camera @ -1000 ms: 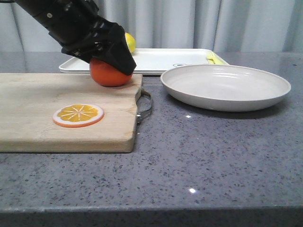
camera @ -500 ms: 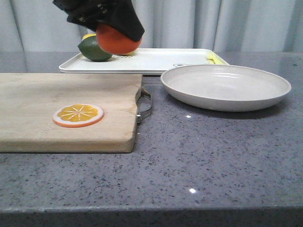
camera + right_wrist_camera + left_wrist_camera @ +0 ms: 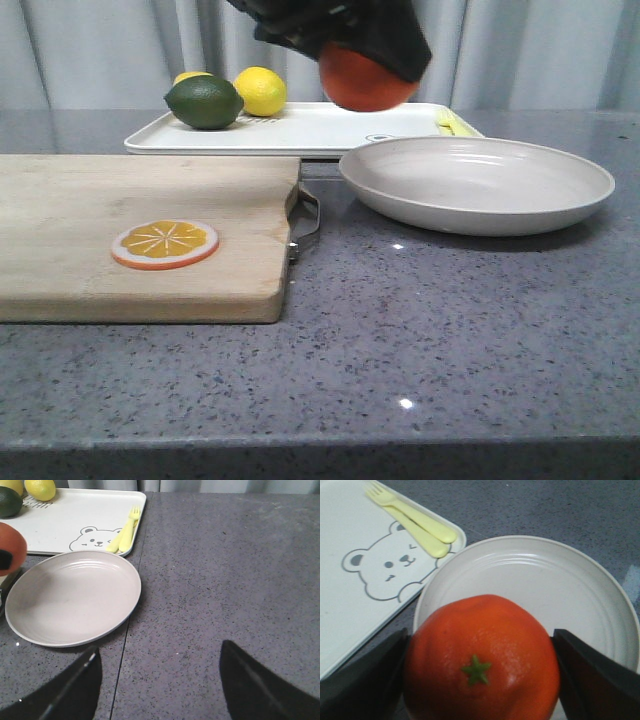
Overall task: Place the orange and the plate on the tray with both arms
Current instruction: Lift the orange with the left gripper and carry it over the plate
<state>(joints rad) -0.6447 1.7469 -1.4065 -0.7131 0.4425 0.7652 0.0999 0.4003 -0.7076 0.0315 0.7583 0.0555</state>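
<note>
**Ana:** What is the biggest thing here?

**Ben:** The wooden board [image 3: 140,230] and the white tray [image 3: 330,130]. The tray sits at the back of the grey table [image 3: 450,340]. It has a bear picture [image 3: 95,537] and a yellow fork [image 3: 125,530] on it. An avocado [image 3: 204,102] and a lemon [image 3: 260,90] lie at its far left end.

**Ana:** And the plate?

**Ben:** The plate [image 3: 477,185] is round, wide and off-white. It rests on the table, just in front of the tray. Nothing is in it.

**Ana:** Where is the orange?

**Ben:** Up in the air! The left gripper [image 3: 480,675] has closed on the orange [image 3: 365,80], one finger on each side. The orange is bright, round and a bit bumpy, with a small green star on it. It hangs over the spot where the plate's edge meets the tray.

**Ana:** So what step is this?

**Ben:** I think it is carrying the orange to the plate. Next it should go over the plate, come down softly and let go.

**Ana:** And the other arm?

**Ben:** The right gripper [image 3: 160,680] is spread wide and holds nothing. It is near the plate, but not touching it.
</note>
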